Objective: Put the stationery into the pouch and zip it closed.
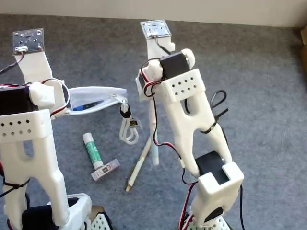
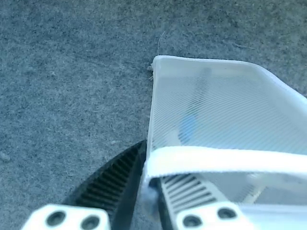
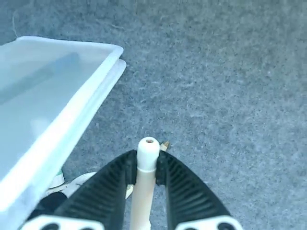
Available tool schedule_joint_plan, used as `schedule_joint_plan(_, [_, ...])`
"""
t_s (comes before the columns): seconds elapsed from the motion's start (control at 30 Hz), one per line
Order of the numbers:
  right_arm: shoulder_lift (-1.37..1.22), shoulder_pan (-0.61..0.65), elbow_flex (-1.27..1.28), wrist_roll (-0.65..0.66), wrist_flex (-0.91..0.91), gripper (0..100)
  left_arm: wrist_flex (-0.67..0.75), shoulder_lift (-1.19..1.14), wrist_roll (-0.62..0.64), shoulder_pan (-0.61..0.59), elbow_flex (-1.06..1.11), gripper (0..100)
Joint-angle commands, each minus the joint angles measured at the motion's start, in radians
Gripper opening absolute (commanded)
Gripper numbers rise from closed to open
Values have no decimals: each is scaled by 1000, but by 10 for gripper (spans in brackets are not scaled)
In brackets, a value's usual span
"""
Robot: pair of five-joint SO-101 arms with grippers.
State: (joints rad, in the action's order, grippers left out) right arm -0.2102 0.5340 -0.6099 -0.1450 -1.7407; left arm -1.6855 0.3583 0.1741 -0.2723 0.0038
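The white see-through pouch (image 1: 96, 99) is held above the grey carpet with its mouth open and a blue pen (image 1: 88, 105) inside. My left gripper (image 2: 148, 160) is shut on the pouch's (image 2: 220, 110) white rim band, and the blue pen (image 2: 188, 127) shows through the mesh. My right gripper (image 3: 146, 155) is shut on a cream-white pen (image 3: 147, 151), a short way from the pouch's (image 3: 43, 91) corner. On the carpet lie a green glue stick (image 1: 91, 149), a small eraser block (image 1: 105, 170) and a cream pencil (image 1: 139, 167).
The pouch's zip pull with a white cord loop (image 1: 128, 128) trails toward the right arm (image 1: 187, 100). The left arm (image 1: 29, 129) covers the pouch's other end. Bare carpet stretches to the right and behind.
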Motion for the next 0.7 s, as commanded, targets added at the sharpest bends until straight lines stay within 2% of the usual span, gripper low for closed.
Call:
schedule_joint_plan(0.0, [97,13,10,12,-19,5,18,-8,-9,-10,8,11])
schedule_joint_plan(0.2, [183,15,56,15,-19,5,18,-8,-9,-10,8,11])
schedule_joint_plan(0.37, [295,64,130,86,-19,5,18,-8,-8,-10,10,11])
schedule_joint_plan(0.67, [479,125,157,84,-18,5,18,-12,-8,-10,10,11])
